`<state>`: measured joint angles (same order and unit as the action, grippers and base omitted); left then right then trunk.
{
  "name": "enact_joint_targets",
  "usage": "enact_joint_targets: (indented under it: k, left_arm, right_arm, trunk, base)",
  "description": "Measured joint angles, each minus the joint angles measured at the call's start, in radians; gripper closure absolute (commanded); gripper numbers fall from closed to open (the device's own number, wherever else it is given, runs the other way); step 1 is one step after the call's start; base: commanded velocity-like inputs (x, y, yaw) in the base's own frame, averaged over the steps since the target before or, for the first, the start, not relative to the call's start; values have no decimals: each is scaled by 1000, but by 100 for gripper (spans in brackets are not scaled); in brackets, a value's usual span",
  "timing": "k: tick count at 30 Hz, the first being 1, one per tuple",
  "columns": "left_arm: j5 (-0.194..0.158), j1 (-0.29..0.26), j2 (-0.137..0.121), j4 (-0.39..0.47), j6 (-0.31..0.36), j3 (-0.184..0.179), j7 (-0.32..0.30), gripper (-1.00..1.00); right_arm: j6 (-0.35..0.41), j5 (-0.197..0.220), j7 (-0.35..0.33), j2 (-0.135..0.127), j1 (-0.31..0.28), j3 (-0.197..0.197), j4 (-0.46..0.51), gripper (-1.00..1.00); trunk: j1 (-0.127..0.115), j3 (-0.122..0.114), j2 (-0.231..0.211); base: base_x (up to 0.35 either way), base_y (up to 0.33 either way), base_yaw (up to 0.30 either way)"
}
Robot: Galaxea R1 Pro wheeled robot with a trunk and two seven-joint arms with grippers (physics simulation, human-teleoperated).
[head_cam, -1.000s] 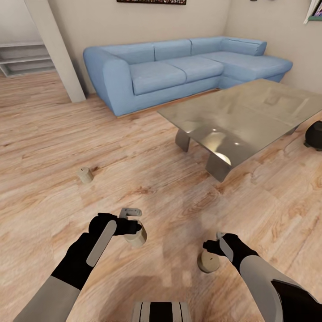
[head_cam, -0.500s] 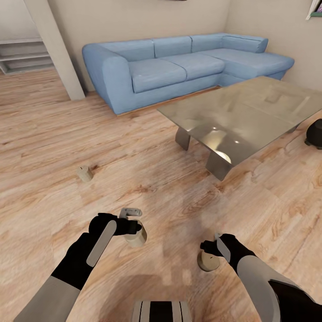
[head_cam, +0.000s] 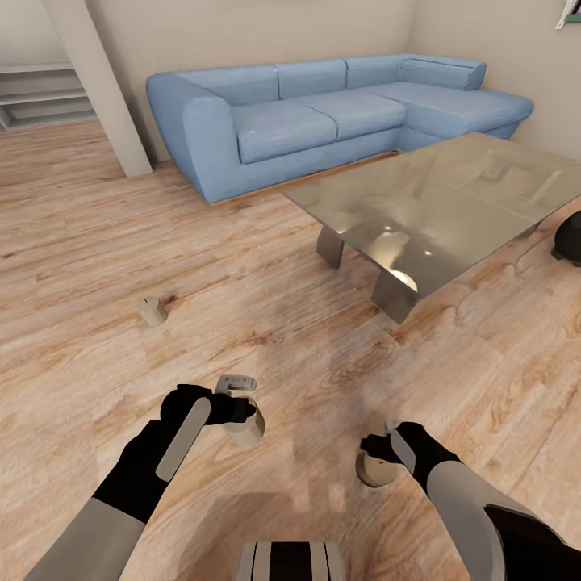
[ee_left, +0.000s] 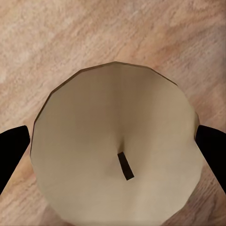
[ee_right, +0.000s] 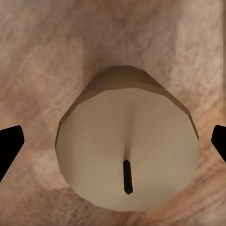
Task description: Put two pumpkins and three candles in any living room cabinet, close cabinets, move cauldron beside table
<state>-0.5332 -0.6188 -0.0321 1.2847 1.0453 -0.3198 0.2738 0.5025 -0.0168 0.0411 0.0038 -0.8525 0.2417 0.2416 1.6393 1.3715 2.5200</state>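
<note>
Head view: the left gripper (head_cam: 239,401) is low over the wood floor (head_cam: 266,323), its fingers on either side of a candle (head_cam: 244,425) and pressed to it. The right gripper (head_cam: 386,445) hangs just over a second candle (head_cam: 374,469) standing on the floor; its fingers straddle the candle top. A third candle (head_cam: 152,310) stands alone on the floor, well apart, farther out on the left. Beyond are a glass table (head_cam: 452,194) and a blue sofa (head_cam: 323,117). A dark round cauldron (head_cam: 569,240) sits on the floor at the table's right edge.

Left wrist view: the candle (ee_left: 115,150) sits squarely between the two black fingertips (ee_left: 12,150), which touch its sides; the jaws are clamped on it. Its short wick points toward the camera.

Right wrist view: the second candle (ee_right: 127,160) stands on the floor between the black fingertips (ee_right: 9,143), with a clear gap on each side; the jaws are spread and not touching it.
</note>
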Motion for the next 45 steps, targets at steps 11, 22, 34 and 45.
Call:
enact_joint_targets:
  k: [11, 22, 34, 45]
  left_arm:
    - [1, 0, 1, 0, 0, -1, 0, 100]
    - [1, 0, 1, 0, 0, -1, 0, 100]
    - [2, 0, 1, 0, 0, -2, 0, 100]
    - [2, 0, 1, 1, 0, -2, 0, 100]
  right_arm:
    - [3, 0, 1, -2, 0, 0, -1, -100]
    - [5, -1, 3, -3, 0, 2, -2, -100]
    - [6, -2, 3, -3, 0, 3, -2, -100]
    - [6, -1, 3, -3, 0, 3, -7, -100]
  trunk:
    - [2, 15, 1]
    - [2, 15, 1]
    - [4, 31, 2]
    - [4, 31, 2]
  base:
    - [0, 0, 0]
    - [0, 0, 0]
    - [0, 0, 0]
    - [0, 0, 0]
